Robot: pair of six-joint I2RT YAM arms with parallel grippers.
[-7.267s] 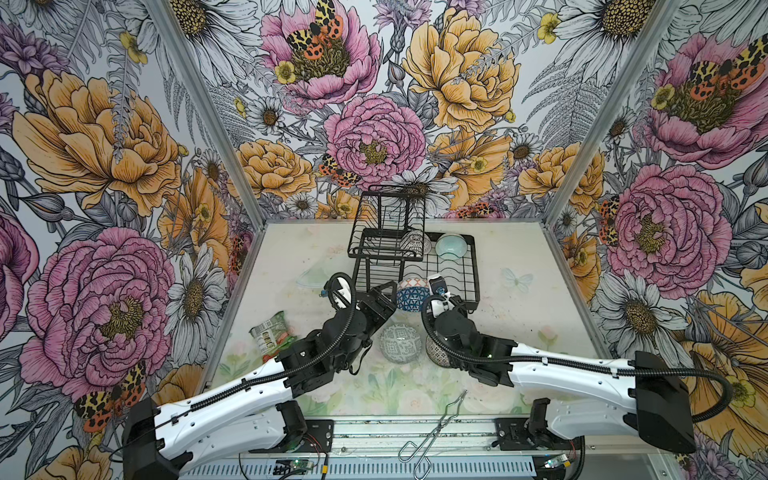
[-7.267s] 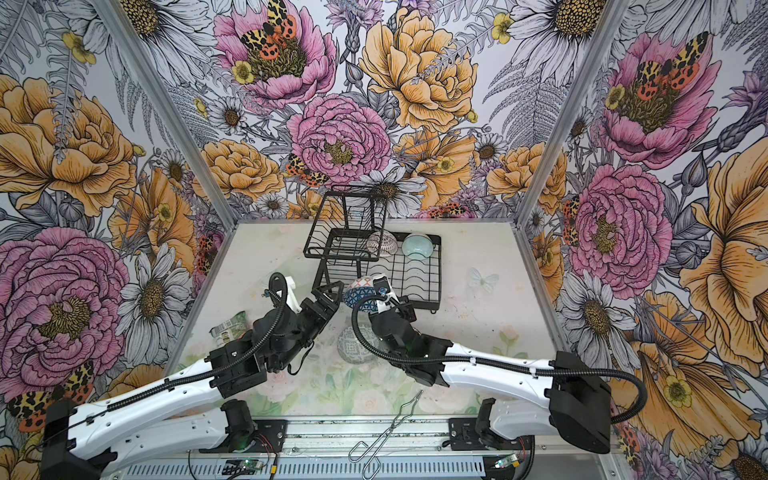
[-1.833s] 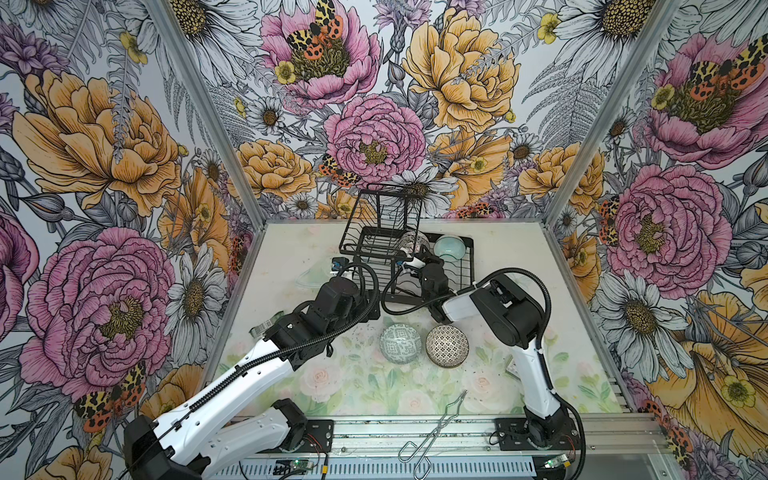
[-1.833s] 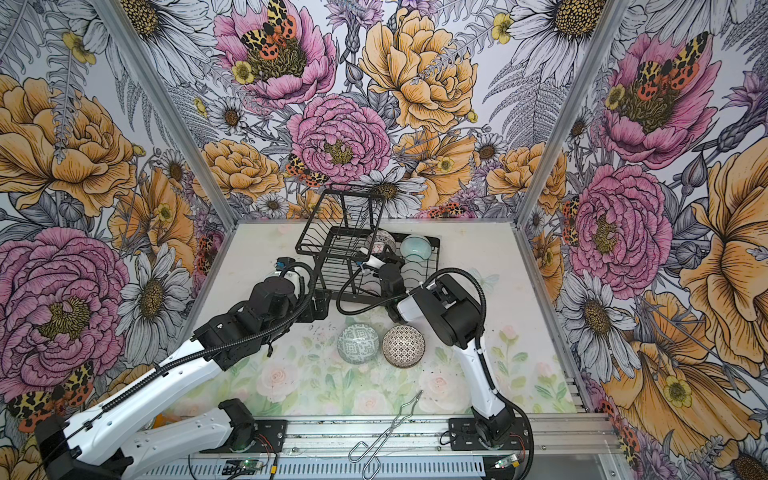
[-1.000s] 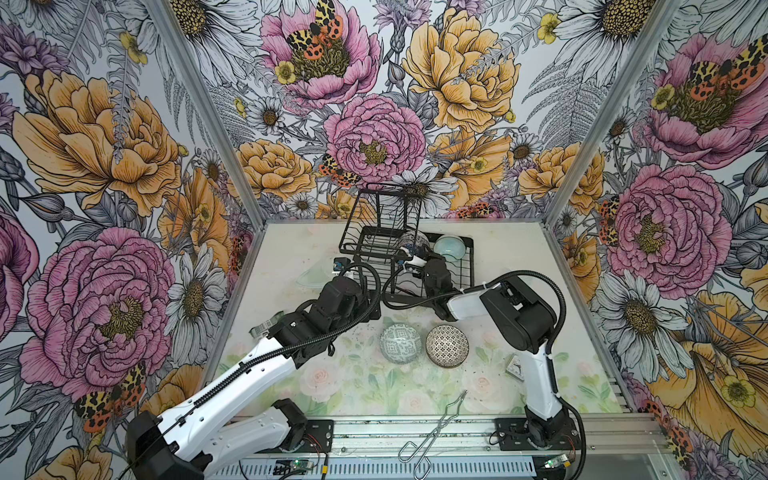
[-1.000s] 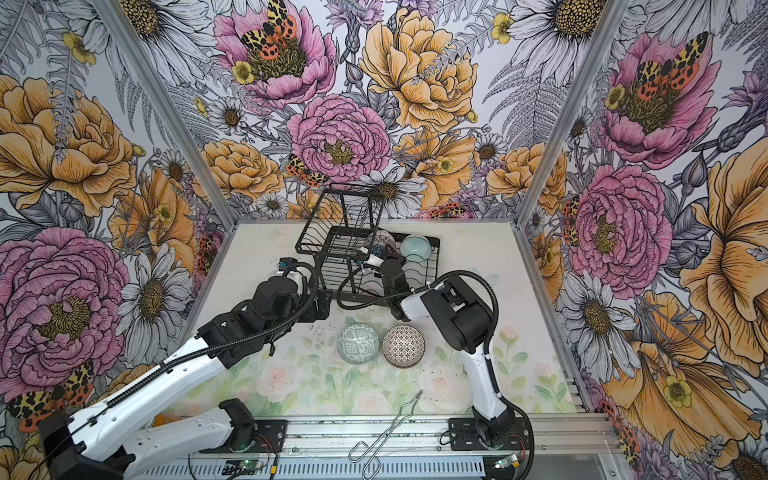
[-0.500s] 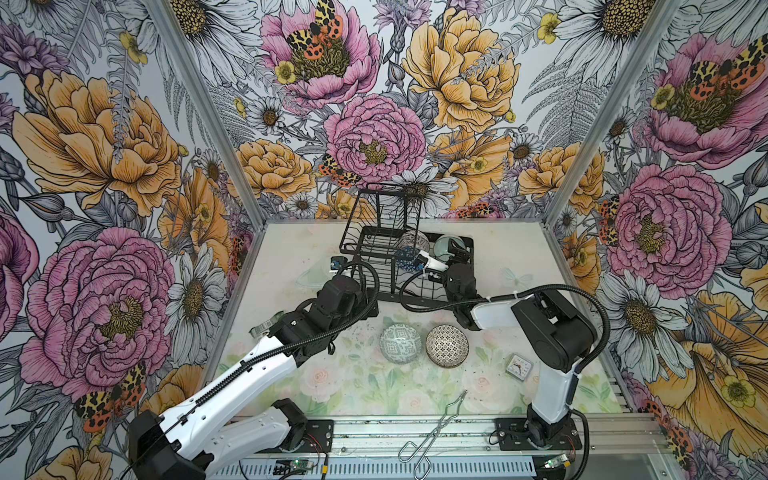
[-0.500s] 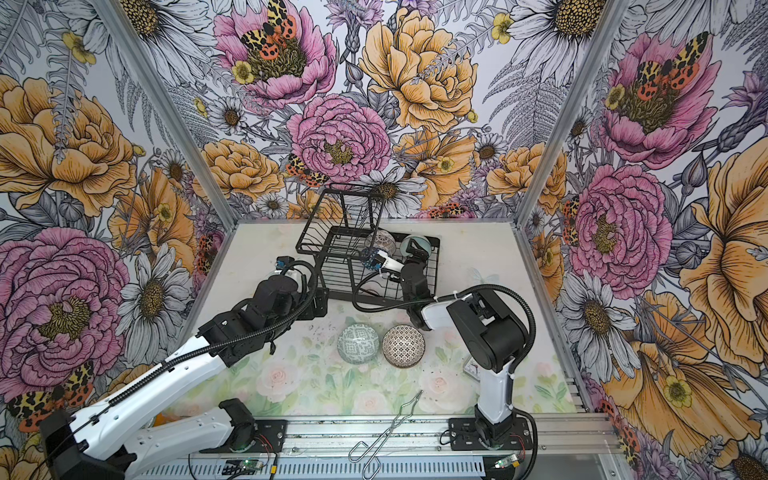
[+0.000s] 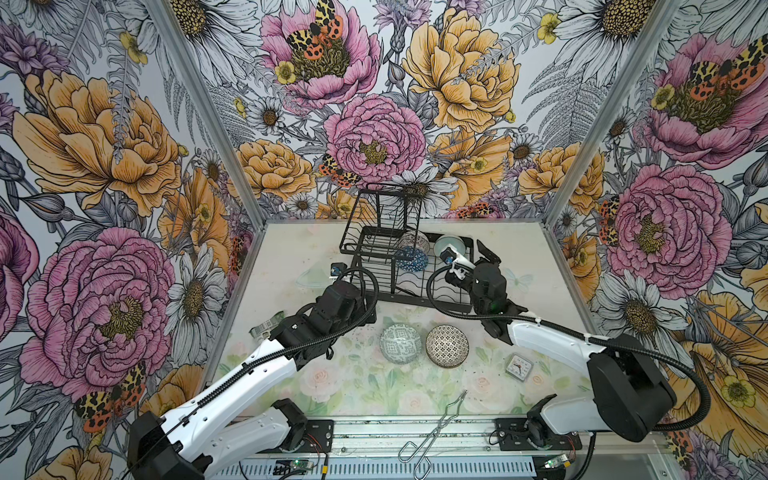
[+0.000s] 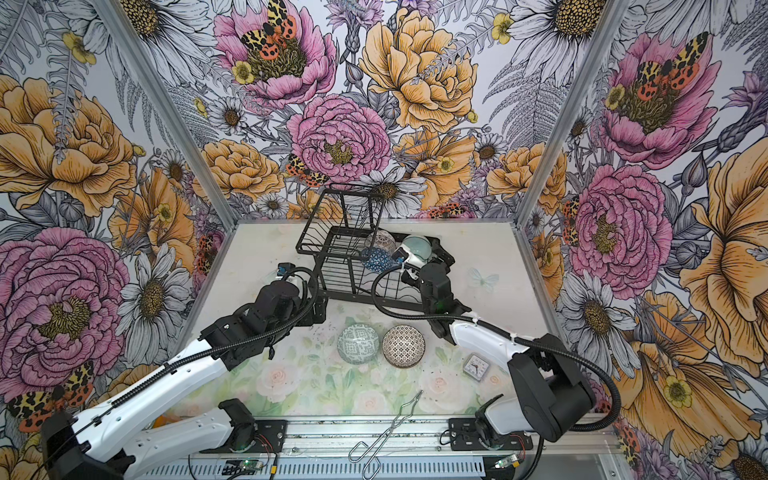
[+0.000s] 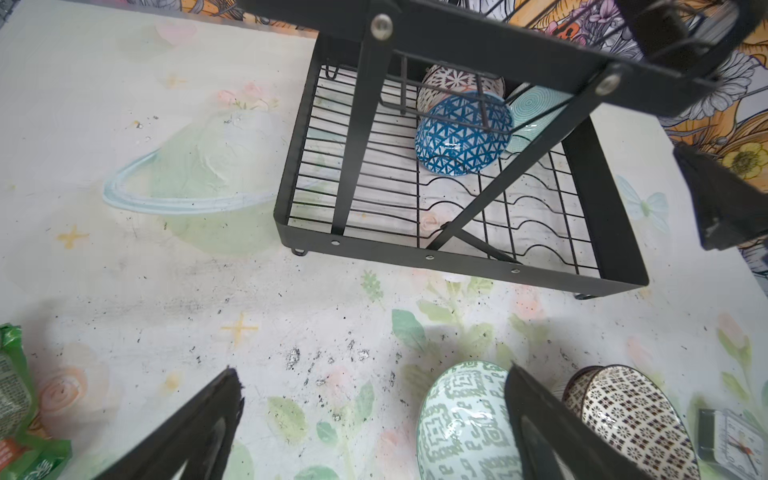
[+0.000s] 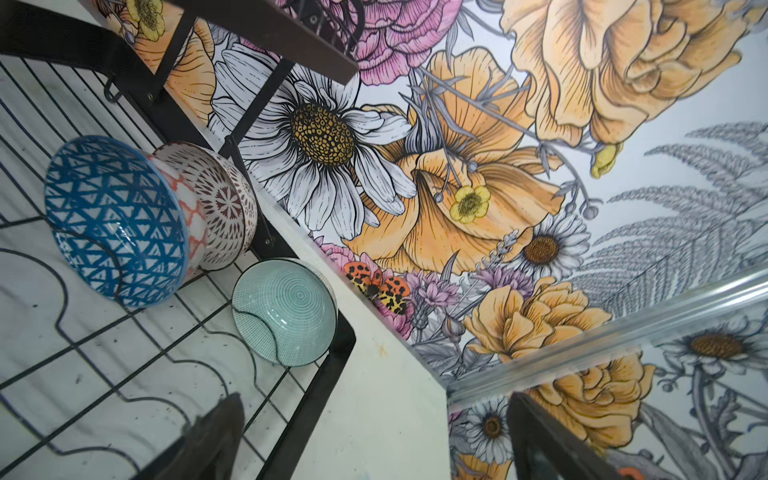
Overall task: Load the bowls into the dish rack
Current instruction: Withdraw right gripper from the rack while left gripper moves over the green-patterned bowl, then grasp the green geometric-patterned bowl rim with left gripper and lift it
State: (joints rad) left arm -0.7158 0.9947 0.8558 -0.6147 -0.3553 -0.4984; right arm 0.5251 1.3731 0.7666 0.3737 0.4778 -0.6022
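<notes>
The black wire dish rack (image 9: 409,296) (image 10: 360,302) stands at the back middle of the table. In its base tray lies a blue bowl with white triangles (image 9: 412,259) (image 12: 112,220), tipped on its side against a brown-patterned white bowl (image 9: 414,240). A mint bowl (image 9: 450,243) (image 12: 284,311) leans in the far right corner. My right gripper (image 9: 488,255) (image 12: 374,436) hangs open and empty over the rack's right rim. A grey-green patterned bowl (image 9: 401,344) (image 11: 461,419) stands upright beside a black-white dotted bowl (image 9: 447,345) in front of the rack. My left gripper (image 11: 372,419) is open and empty, left of them.
A small clock (image 9: 519,368) lies right of the dotted bowl. Metal tongs (image 9: 432,436) rest at the table's front edge. A green packet (image 11: 16,395) lies at the left, by the wall. Flowered walls close in three sides.
My right gripper has opened, let go of the blue bowl in the rack and drawn away to the right rim. The left arm has come down a little and turned.
</notes>
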